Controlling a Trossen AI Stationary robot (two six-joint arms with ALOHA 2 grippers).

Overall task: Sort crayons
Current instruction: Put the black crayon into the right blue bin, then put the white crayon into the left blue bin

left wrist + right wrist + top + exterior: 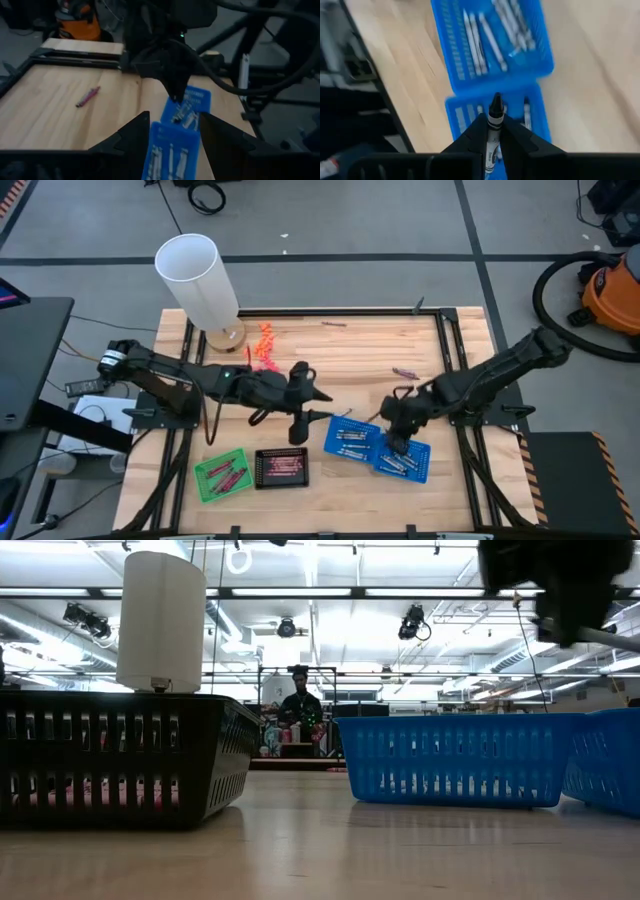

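My right gripper [494, 131] is shut on a pale grey crayon with a dark tip [494, 107]. It hangs slanting down over the two blue baskets [350, 438] [405, 462], and both baskets hold pale grey crayons [482, 37]. My left gripper [174, 122] stands open and empty above the middle of the table [318, 394], pointing toward the blue baskets. One magenta crayon [88, 96] lies loose on the wood [403, 372], and another [333, 324] lies by the far edge. The green basket [222, 475] and the black basket [282, 467] hold reddish crayons. My right gripper pinches the grey crayon's wrapped shaft [493, 125] between its two fingers. The crayon lies along the fingers, its dark tip sticking out past their ends. The fingers slant down from above. The crayon is lifted clear over the blue basket nearer the table's right edge.
A tall white cylinder [200, 280] stands at the far left, beside a heap of stubby orange-pink pieces [265, 345]. In the low view the black basket [120, 760] and the blue baskets [455, 760] stand on the wood. A person [300, 705] is far behind the table.
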